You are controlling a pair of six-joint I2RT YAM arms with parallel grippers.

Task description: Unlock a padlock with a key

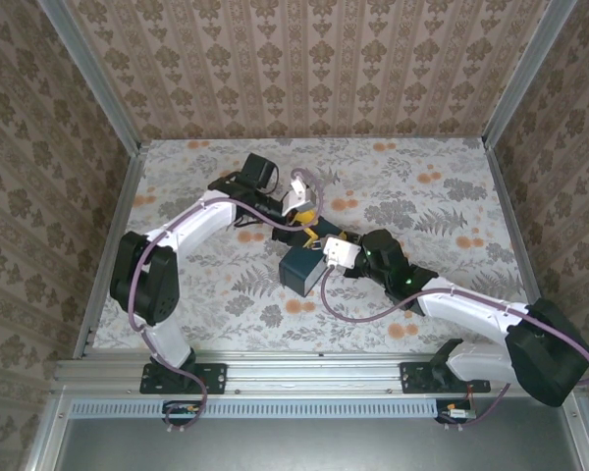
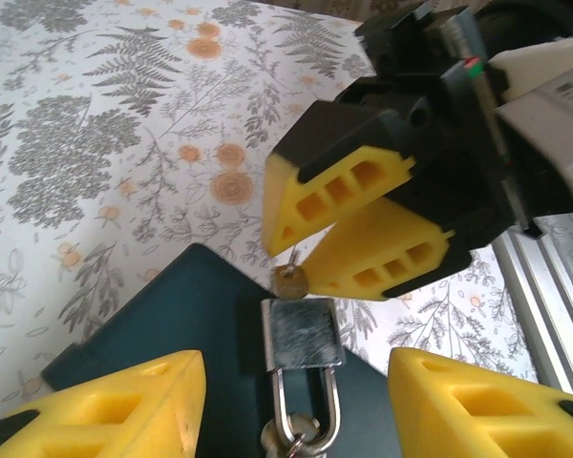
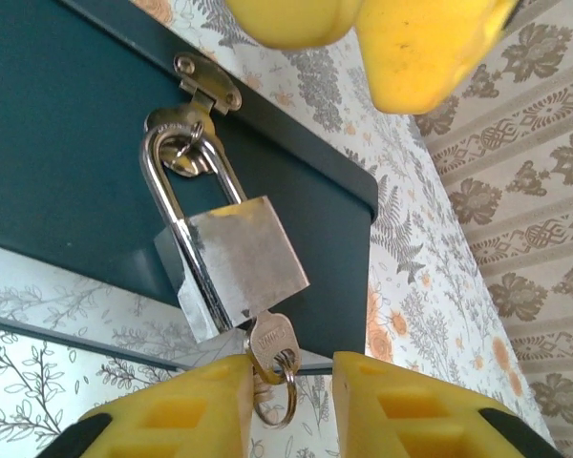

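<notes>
1. The box (image 1: 296, 275) sits near the middle of the bench (image 1: 452, 196), lid down. Its hasp (image 3: 205, 81) is closed and the padlock (image 3: 244, 253) hangs from it against the box's side.
2. The key (image 3: 272, 339) is in the padlock's keyway, head out, with a ring (image 3: 279, 396) dangling from it. The shackle looks seated, so I judge the padlock locked.
3. The right gripper (image 3: 294, 367) straddles the key head. Its jaws are narrowed but not clamped: one finger is against the key and a gap shows at the other.
4. The left gripper (image 2: 296, 363) is open, with a finger on each side of the padlock and neither touching it.
5. Risk: the padlock body is unheld, so turning the key may twist the whole padlock on the hasp and leave the lock unturned.
6. Risk: the right gripper may close on the ring or on one edge of the key head. A skewed pinch could slip or pull the key out.
7. Risk: the two grippers' fingers are very near each other over the padlock, so rotating the right wrist could knock them together.
8. What the box holds cannot be seen, because its lid is shut.
</notes>
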